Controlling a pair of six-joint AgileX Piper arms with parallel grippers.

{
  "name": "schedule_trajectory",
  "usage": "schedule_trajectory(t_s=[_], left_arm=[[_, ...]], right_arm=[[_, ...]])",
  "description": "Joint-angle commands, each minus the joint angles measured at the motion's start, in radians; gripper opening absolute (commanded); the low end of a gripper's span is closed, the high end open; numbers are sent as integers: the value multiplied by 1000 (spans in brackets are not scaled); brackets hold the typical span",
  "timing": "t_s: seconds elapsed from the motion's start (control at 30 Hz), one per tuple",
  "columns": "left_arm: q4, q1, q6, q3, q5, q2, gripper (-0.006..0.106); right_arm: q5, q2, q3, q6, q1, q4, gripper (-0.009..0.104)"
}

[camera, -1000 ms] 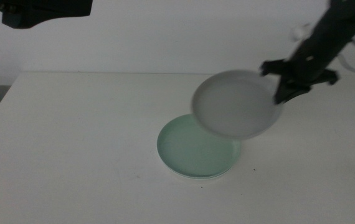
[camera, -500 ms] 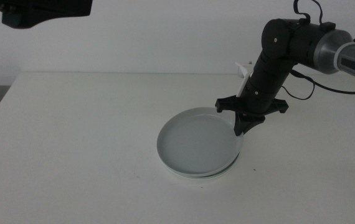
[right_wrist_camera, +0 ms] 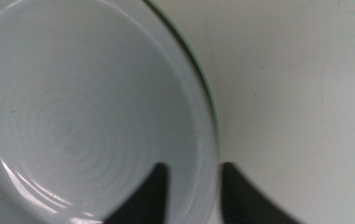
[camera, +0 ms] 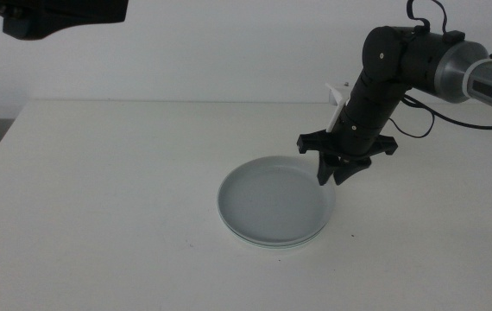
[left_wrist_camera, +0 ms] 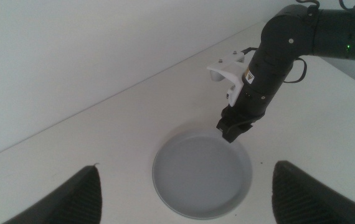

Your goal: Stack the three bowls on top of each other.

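Stacking is looking nearly finished, as far as these views are showing it. A grey bowl [camera: 274, 198] is lying on top of the pile at the lower centre of the middle view, on the white table [camera: 99, 199]. Under it, a thin mint green bowl [right_wrist_camera: 197, 62] is peeking out as a narrow rim in the right wrist view, running down the upper centre of that frame. The white bowl is not showing clearly anywhere; a pale edge under the pile in the middle view may be it, but I cannot tell. If it is in there, only releasing and clearing the arm is remaining, in my judgement.

Nothing is sitting inside the top bowl; its floor is showing bare, with faint concentric rings in the right wrist view.

The right gripper [camera: 333, 175] is standing at the pile's right edge, just right of centre in the middle view, pointing down. Its jaws are straddling the top bowl's rim with a slight gap between them, one inside and one outside; whether they are pinching it, I cannot tell. The left gripper [left_wrist_camera: 184, 193] is hanging high above the table, jaws wide apart and holding nothing.
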Motion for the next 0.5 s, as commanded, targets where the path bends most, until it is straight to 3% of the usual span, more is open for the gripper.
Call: schedule_trajectory(t_s=[0.0, 0.13, 0.23, 0.47], left_arm=[[-6, 2, 0, 0, -13, -5, 94], [-6, 2, 0, 0, -13, -5, 94], [-6, 2, 0, 0, -13, -5, 94], [-6, 2, 0, 0, -13, -5, 94]], right_arm=[[-10, -7, 2, -1, 2, -3, 35], [-5, -9, -2, -54, 0, -13, 73], [47, -31, -14, -107, -9, -16, 93], [64, -191, -18, -133, -48, -91, 93]])
